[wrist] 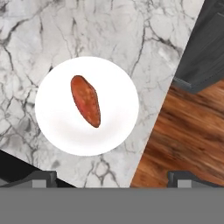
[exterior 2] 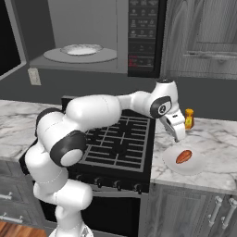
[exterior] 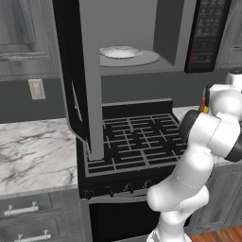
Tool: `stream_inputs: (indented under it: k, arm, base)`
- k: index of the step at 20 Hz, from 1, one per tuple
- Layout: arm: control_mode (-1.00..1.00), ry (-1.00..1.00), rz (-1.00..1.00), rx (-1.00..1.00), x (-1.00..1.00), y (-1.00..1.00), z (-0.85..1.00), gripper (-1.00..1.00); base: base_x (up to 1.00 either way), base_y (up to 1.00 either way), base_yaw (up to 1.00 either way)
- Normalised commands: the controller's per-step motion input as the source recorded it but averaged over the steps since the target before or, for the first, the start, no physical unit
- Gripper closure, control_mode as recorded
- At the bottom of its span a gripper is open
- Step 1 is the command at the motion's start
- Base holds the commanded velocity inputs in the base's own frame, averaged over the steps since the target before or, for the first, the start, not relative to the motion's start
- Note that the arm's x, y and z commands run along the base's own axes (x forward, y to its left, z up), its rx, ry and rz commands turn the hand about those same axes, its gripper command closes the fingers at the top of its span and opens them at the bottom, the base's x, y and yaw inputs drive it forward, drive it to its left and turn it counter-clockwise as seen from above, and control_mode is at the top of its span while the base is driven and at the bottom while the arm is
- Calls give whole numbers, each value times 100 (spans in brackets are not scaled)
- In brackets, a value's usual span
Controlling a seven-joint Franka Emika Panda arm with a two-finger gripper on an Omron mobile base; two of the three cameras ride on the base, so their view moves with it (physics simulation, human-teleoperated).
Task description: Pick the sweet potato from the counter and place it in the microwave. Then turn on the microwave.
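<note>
Sweet potato (wrist: 85, 101) lying on a white plate (wrist: 118, 127), a little off the plate's middle, long axis slanted across it. Same potato (exterior 2: 183, 156) on the plate (exterior 2: 196, 165) seen from the right base camera, plate resting on the marble counter (exterior 2: 217, 139) right of the stovetop (exterior 2: 118, 141), close to the counter's front edge. Orange bottle with yellow label (exterior 2: 189, 119) standing upright behind the plate, apart from it. Gripper (exterior 2: 177, 135) hanging just above the plate's left side, pointed down, not touching potato or plate. Jaws spread fully wide, holding nothing; 2 dark fingertips (wrist: 41, 178) at the bottom corners of the hand view, far apart. Wood floor (wrist: 183, 135) visible past the counter edge. Microwave (exterior 2: 92, 37) mounted above the stovetop, door (exterior: 78, 80) swung open to the left, round white plate (exterior: 120, 52) inside on the grey turntable, dark button panel (exterior 2: 143, 37) on its right side.
</note>
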Motion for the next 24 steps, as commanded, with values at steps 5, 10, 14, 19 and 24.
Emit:
stream_inputs:
  k: [5,10,14,19,24]
  arm:
    - [-100,0,1,0,13,-8,-11,-100]
    - [-100,0,1,0,14,-8,-11,-100]
    - [-100,-1,0,0,8,-10,-9,-100]
    - [-100,-1,1,0,10,-9,-10,-100]
    - [-100,-3,0,0,2,-6,-15,-100]
  base:
    - [0,0,0]
    - [0,0,0]
    - [0,0,0]
    - [0,0,0]
    - [0,0,0]
